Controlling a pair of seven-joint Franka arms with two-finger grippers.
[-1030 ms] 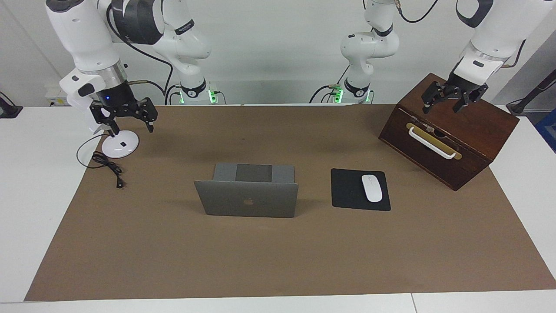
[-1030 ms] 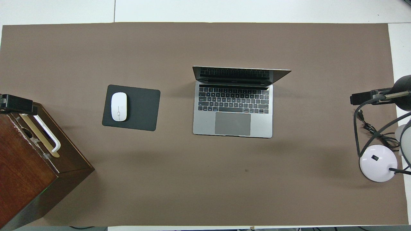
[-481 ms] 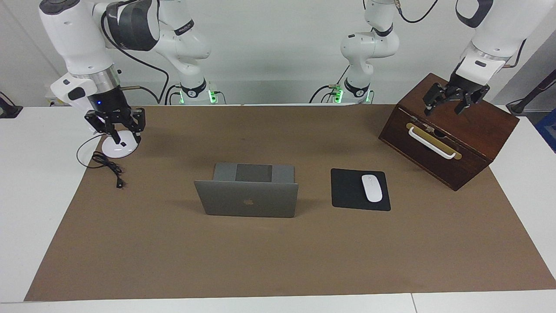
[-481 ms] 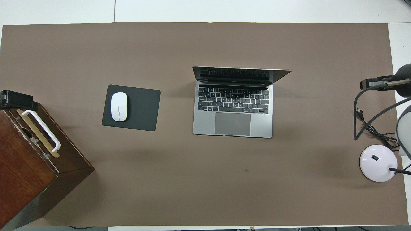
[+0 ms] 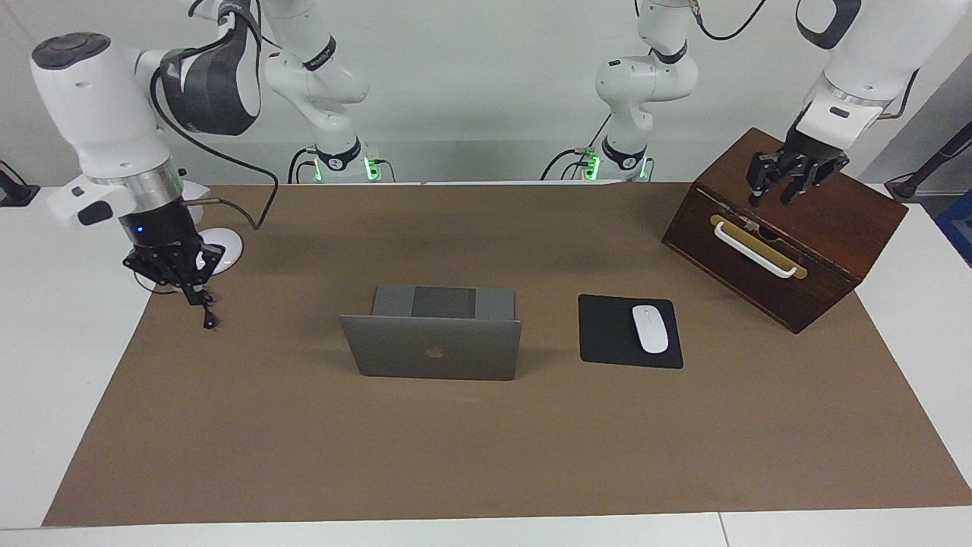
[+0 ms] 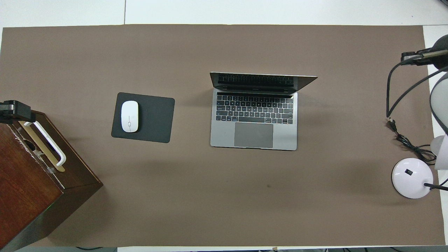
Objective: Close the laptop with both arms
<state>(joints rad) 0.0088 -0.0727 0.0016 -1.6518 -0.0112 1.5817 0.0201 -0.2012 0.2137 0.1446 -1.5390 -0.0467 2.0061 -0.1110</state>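
On the brown mat, facing view:
- Laptop: I see the laptop (image 5: 431,347) standing open near the middle of the brown mat (image 5: 486,456), its lid upright with the apple logo turned away from the robots, its keyboard deck on the side nearer to them.
- Mouse pad: the black mouse pad (image 5: 611,330) lies just beside the laptop toward the left arm's end of the table, with the white mouse (image 5: 650,328) on it.
- Wooden box: the wooden box (image 5: 786,228) with a white handle stands at the left arm's end, nearer to the robots than the mouse pad.
- Left gripper: my left gripper (image 5: 790,178) hangs over the top of the wooden box, well apart from the laptop; I cannot tell how its fingers stand.
- Right gripper: my right gripper (image 5: 176,267) is high over the mat's edge at the right arm's end, beside the lamp base (image 5: 220,247) and over the black cable (image 5: 206,313); I cannot tell whether it is released or clenched.

From the overhead view:
- Laptop: the laptop (image 6: 254,120) is open, keyboard and trackpad showing, the screen at its edge farther from the robots.
- Mouse pad: the mouse pad (image 6: 154,117) carries the mouse (image 6: 129,116) on its part toward the left arm's end.
- Wooden box: the wooden box (image 6: 31,182) fills the corner at the left arm's end.
- Lamp base: the lamp base (image 6: 412,177) sits at the right arm's end, with the cable (image 6: 406,141) lying farther from the robots than it.
- Grippers: only a black part of the left gripper (image 6: 15,110) shows at the box; I cannot tell its state here either.
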